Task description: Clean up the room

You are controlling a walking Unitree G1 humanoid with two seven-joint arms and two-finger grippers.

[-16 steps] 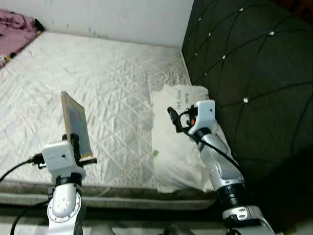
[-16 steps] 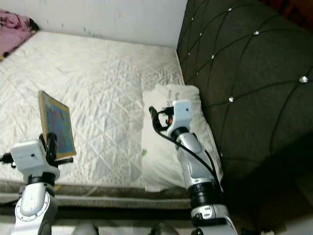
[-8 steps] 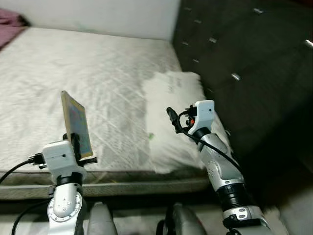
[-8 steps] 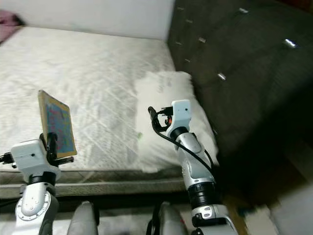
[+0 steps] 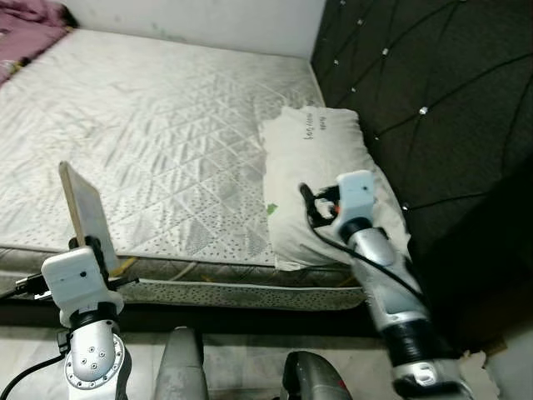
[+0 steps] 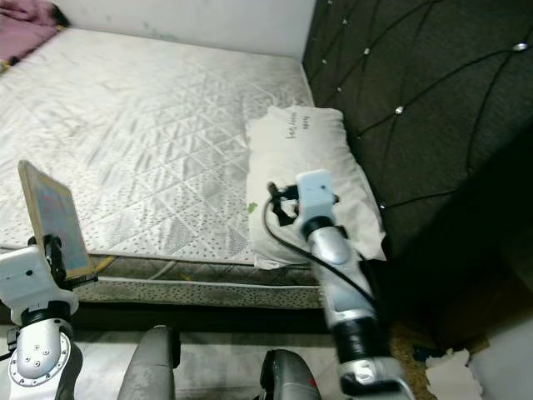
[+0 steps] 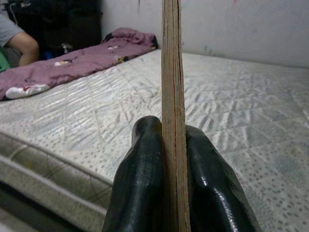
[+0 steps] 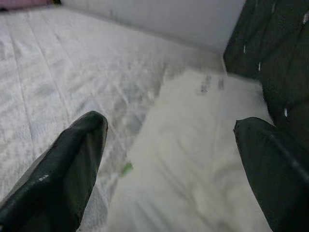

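My left gripper (image 5: 102, 248) is shut on a thin flat board with a colourful face (image 5: 82, 212), held upright on edge over the near side of the mattress (image 5: 166, 125). In the left wrist view the board's wooden edge (image 7: 172, 96) stands clamped between the two black fingers (image 7: 142, 183). My right gripper (image 5: 307, 200) is open and holds nothing, hovering over the near part of a white pillow (image 5: 321, 158). The right wrist view has the gripper (image 8: 170, 123) spread wide above the pillow (image 8: 203, 145).
A dark tufted headboard (image 5: 433, 100) rises right of the pillow. A pink blanket (image 5: 29, 17) lies at the bed's far left, and a person's leg (image 7: 19, 41) is beyond it. Crumpled paper (image 6: 441, 362) lies on the floor at the right.
The whole view has shifted and pulled back, so more of the bed's near edge shows. The left arm sits lower and further left, still holding the board. The right gripper stays open over the pillow.
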